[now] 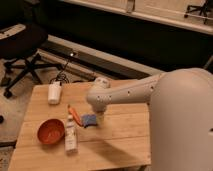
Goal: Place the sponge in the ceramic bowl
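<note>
The blue sponge [89, 120] lies flat on the wooden table [120, 140], just right of the orange stick. The orange-red ceramic bowl [50, 131] sits near the table's left front, a white bottle between it and the sponge. My gripper [98, 116] hangs from the white arm right over the sponge's right edge; the wrist housing hides most of it.
A white bottle [70, 134] lies beside the bowl. A thin orange stick [74, 115] lies left of the sponge. A white cup [54, 93] stands at the table's back left. A black office chair [22, 47] stands on the floor at the left.
</note>
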Motion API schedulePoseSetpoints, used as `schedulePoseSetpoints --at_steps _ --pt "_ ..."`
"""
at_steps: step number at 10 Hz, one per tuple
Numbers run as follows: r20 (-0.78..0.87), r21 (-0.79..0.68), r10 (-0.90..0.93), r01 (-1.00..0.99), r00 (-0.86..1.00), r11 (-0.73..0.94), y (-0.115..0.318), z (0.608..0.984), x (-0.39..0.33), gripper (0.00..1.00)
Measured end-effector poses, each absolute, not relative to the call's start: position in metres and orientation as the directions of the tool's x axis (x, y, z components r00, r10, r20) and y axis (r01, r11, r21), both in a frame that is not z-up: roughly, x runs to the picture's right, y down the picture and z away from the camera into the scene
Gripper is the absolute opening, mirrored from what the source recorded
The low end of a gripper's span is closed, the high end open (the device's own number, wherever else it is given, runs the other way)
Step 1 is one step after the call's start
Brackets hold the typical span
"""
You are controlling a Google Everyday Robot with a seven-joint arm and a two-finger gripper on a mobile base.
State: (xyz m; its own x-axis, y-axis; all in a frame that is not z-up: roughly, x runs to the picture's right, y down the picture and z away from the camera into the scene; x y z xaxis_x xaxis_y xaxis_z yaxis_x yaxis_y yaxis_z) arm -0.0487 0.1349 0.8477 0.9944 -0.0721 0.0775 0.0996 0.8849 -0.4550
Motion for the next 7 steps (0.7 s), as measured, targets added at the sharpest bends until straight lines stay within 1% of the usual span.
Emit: schedulePoseSetpoints --at_steps 4,5,7 --pt "0.055 -0.466 -0.058 0.077 0.997 0.882 0.154 0.858 -0.064 0.79" --pt "0.056 -0.468 -0.058 0.077 0.997 0.88 0.157 0.86 -0.068 0.75" --pt "0.062 -0.478 -0.058 0.081 0.996 0.875 0.161 0.866 -0.076 0.54"
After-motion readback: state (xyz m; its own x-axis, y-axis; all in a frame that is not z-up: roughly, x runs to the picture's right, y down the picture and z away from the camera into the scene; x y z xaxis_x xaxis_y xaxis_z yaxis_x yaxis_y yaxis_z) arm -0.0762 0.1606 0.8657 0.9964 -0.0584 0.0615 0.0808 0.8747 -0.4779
